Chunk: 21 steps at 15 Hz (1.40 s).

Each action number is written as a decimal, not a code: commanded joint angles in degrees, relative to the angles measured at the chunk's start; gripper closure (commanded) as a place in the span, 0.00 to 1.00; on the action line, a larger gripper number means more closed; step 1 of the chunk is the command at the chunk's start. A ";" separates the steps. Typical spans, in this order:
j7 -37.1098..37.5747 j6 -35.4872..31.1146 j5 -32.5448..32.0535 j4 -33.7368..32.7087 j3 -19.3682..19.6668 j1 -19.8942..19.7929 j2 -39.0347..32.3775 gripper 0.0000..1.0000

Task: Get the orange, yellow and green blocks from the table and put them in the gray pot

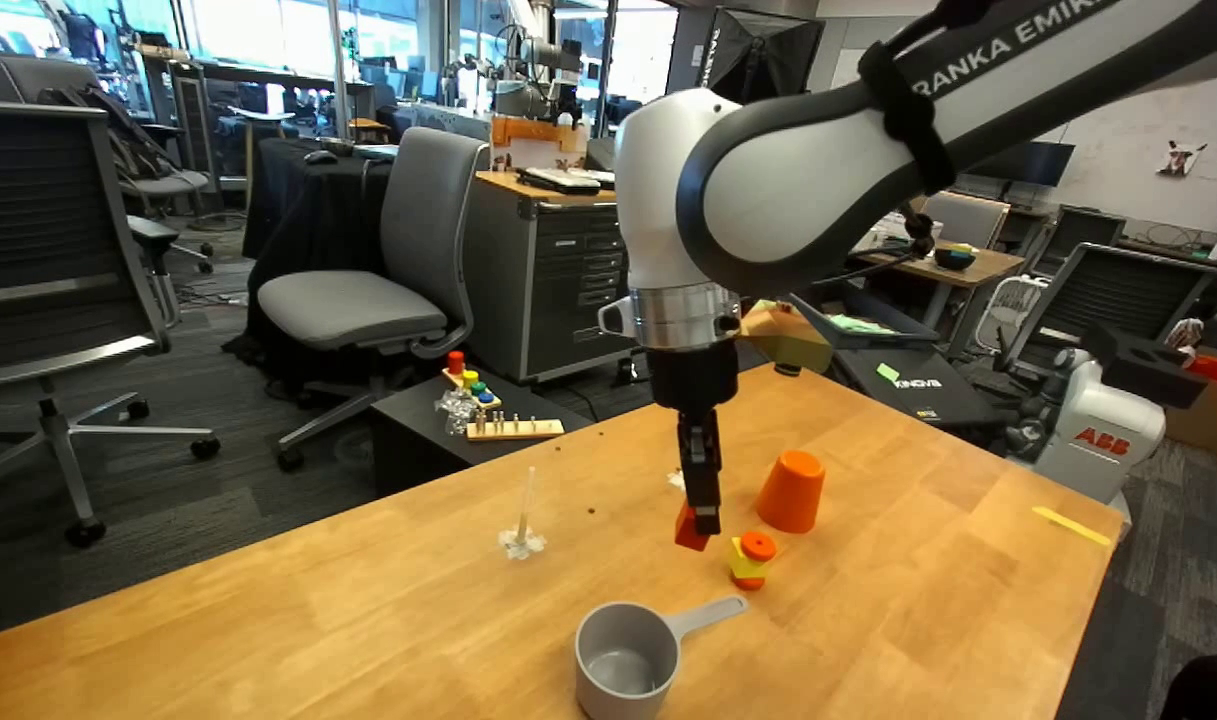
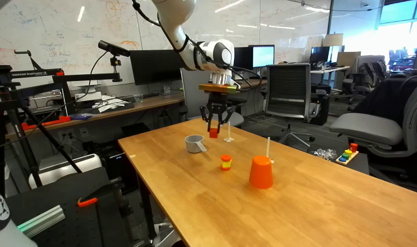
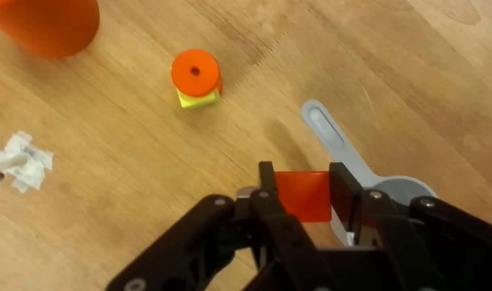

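Observation:
My gripper [image 2: 213, 129] is shut on an orange-red block [image 2: 213, 133] and holds it above the table. The block also shows in the other exterior view [image 1: 688, 528] and between the fingertips in the wrist view [image 3: 303, 197]. The gray pot [image 1: 613, 690] stands upright on the table, its handle toward the stack. In the wrist view the pot [image 3: 405, 189] is at the lower right, partly hidden by the gripper. A yellow block [image 3: 198, 100] sits in a small stack between orange round pieces [image 3: 197, 85]. No green block shows on the table.
A bigger orange cup-shaped block [image 1: 793, 490] stands near the stack. A thin upright stick [image 1: 525, 510] is taped to the table, and another stick [image 2: 268, 149] stands behind the orange cup. A ring toy [image 1: 471, 380] lies on a lower black surface beside the table.

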<state>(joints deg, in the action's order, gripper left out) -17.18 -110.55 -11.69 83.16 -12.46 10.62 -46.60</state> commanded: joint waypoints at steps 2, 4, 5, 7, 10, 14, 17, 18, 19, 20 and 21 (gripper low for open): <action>-1.55 2.25 1.66 -4.94 -1.29 3.46 -0.51 0.86; -1.65 2.59 2.00 -6.50 -1.54 4.66 -1.58 0.86; -1.90 2.81 2.51 -7.18 -1.75 5.01 -2.21 0.86; -1.98 3.32 2.97 -8.25 -1.74 5.93 -3.31 0.86; -1.80 3.82 3.85 -9.48 -1.87 6.69 -5.02 0.86; -1.45 4.33 5.33 -10.67 -2.11 7.12 -7.40 0.86; -1.06 5.14 5.92 -11.24 -2.14 7.49 -7.97 0.37; -1.10 5.49 6.10 -11.41 -2.15 7.43 -7.98 0.32; -0.93 5.52 6.04 -11.43 -2.01 7.49 -7.82 0.23; -0.90 5.92 6.07 -11.58 -1.94 7.41 -7.56 0.16; -0.78 6.12 5.78 -11.50 -1.68 7.40 -7.08 0.07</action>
<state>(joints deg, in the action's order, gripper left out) -17.68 -107.22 -6.98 74.24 -14.04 18.02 -53.70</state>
